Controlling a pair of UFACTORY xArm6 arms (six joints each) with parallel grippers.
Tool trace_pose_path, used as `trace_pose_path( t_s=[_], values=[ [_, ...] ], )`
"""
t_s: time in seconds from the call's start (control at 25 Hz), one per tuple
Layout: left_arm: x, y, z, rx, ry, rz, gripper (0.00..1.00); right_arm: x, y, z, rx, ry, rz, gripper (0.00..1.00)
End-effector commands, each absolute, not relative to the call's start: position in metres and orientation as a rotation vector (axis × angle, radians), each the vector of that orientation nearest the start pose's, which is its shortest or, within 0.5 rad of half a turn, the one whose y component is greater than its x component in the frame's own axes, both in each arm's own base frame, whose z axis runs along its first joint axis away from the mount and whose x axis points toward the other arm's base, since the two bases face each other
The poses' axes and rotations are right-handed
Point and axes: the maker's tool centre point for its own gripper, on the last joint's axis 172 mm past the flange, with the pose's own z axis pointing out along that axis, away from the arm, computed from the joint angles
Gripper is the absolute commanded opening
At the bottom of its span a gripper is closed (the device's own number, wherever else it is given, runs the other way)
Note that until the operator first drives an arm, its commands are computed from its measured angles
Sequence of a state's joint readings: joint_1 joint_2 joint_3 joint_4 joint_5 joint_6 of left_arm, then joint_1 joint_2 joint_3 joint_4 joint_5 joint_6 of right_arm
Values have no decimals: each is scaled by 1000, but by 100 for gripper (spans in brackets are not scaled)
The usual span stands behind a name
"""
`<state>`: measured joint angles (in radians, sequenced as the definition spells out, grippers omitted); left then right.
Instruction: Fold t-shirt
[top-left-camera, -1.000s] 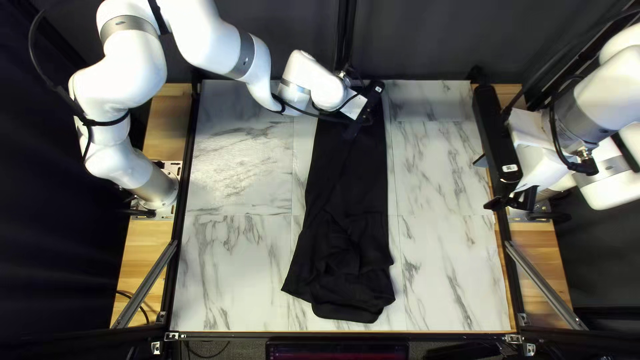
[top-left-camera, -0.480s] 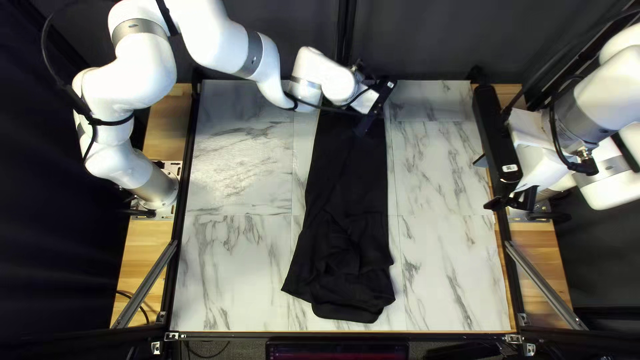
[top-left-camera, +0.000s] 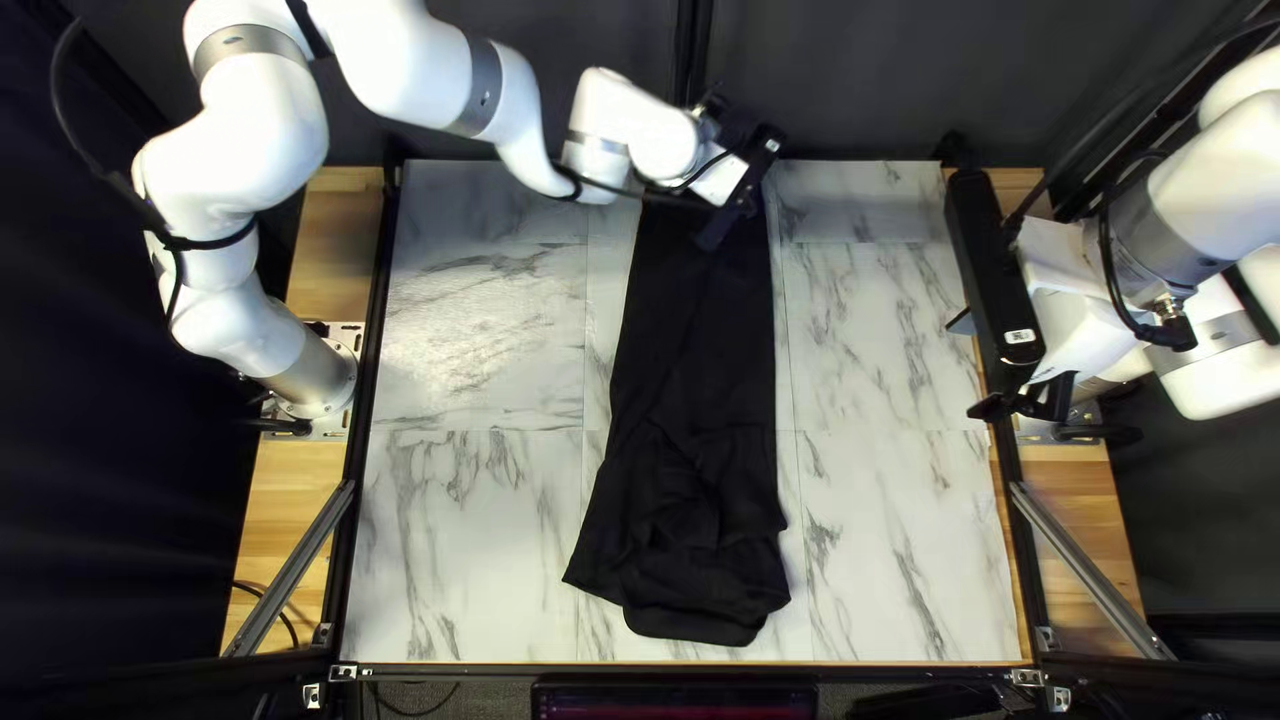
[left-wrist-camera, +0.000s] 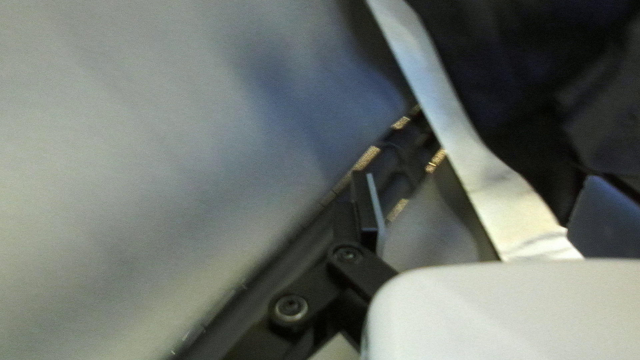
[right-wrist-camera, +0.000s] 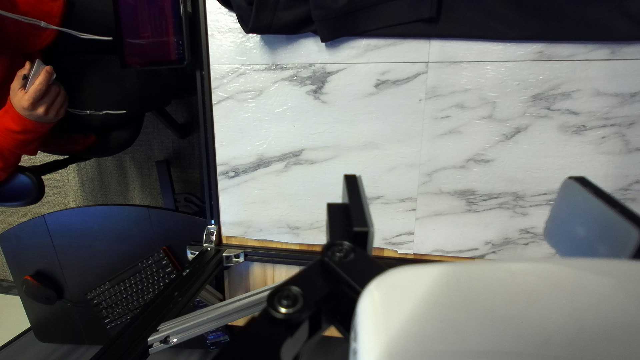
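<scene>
My left gripper (top-left-camera: 722, 230) is over the far end of the black t-shirt (top-left-camera: 700, 334), near the table's far edge. The shirt lies as a long narrow strip down the table, bunched and wrinkled at its near end. In the left wrist view, the left gripper (left-wrist-camera: 485, 208) stands open with no cloth visibly pinched. At the table's right edge my right gripper (top-left-camera: 974, 366) is well apart from the shirt. Seen from its own wrist, the right gripper (right-wrist-camera: 467, 212) is open above bare marble, and one long side of the shirt (right-wrist-camera: 373, 17) lies ahead of it.
A dark curtain (top-left-camera: 854, 80) hangs behind the far edge. A pale metallic strip (left-wrist-camera: 460, 140) crosses between the left gripper's fingers. Beyond the table's near edge, the right wrist view shows a person's hand (right-wrist-camera: 37, 100), a red sleeve, a keyboard (right-wrist-camera: 133, 287) and a mouse (right-wrist-camera: 40, 289).
My left gripper shifted right, then back slightly left and farther toward the curtain, uncovering a bit more of the shirt's far end. The shirt and my right arm have kept their places.
</scene>
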<state>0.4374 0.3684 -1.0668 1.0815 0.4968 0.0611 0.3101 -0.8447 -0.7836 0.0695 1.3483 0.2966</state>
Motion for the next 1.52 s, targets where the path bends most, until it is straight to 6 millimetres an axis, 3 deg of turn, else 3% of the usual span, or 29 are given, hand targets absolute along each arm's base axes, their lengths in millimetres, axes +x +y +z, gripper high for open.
trace_pose_path(
  t_s=[0.04, 0.56, 1.08, 1.24, 1.52],
  values=[
    [499, 291, 67, -2446, 662, -46, 100, 288, 110, 356, -2969, -11, -368, 100],
    [493, 276, 62, -2474, 533, -72, 100, 288, 110, 356, -2969, -11, -368, 100],
    [494, 281, 66, -2485, 512, -60, 100, 288, 110, 356, -2969, -11, -368, 100],
    [491, 295, 67, -2542, 363, -20, 100, 288, 110, 356, -2969, -11, -368, 100],
    [486, 293, 66, -2606, 143, -13, 100, 288, 110, 356, -2969, -11, -368, 100]
  ],
)
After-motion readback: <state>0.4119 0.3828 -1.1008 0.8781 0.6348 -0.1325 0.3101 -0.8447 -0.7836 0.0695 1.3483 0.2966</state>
